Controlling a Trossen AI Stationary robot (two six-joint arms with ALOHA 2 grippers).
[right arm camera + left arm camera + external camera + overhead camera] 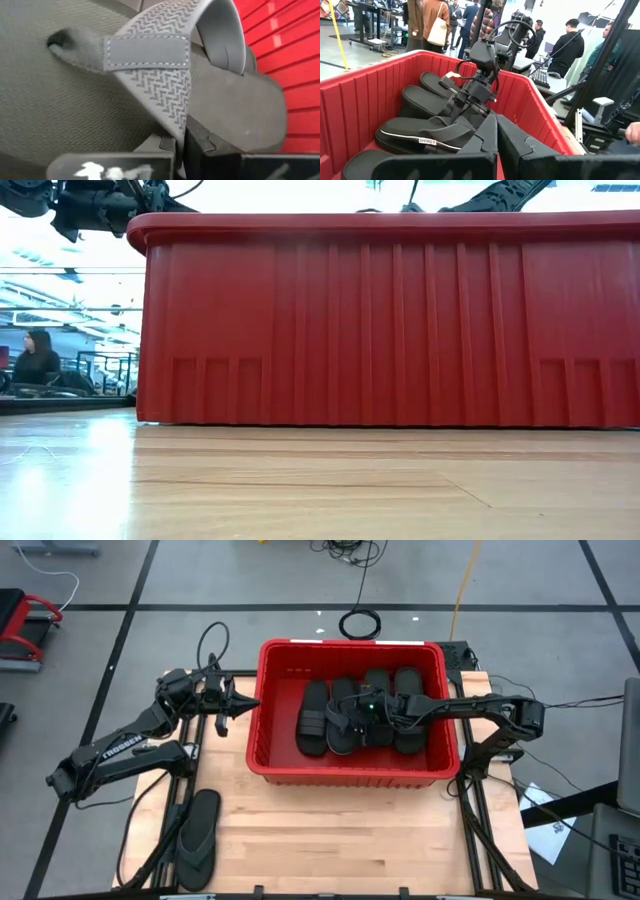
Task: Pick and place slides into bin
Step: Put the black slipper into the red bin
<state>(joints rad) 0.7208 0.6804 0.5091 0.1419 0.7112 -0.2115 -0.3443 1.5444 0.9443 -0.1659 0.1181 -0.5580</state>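
Note:
The red bin (350, 775) stands on the wooden table and fills the low view (400, 330). Several black slides (312, 720) lie side by side on its floor. My right gripper (348, 720) reaches into the bin from the table's right side and is shut on a grey thong flip-flop (75, 100) lying between the slides. My left gripper (245, 705) is shut and empty just outside the bin's left wall, at rim height (496, 145). Another flip-flop (197, 837) lies flat on the table near the front left corner. My right gripper pinches the flip-flop's chevron-patterned strap (172, 117) between its two fingers, on one side branch below the stitched patch. The fingers (200, 142) lie across the strap. Its footbed lies close under the gripper, inside the bin.
The bin's walls stand tall around the right arm. Bare wood lies in front of the bin. A black cable coil (360, 622) lies on the floor beyond the table. Several people (435, 25) stand in the room behind; one person (35, 355) sits far off.

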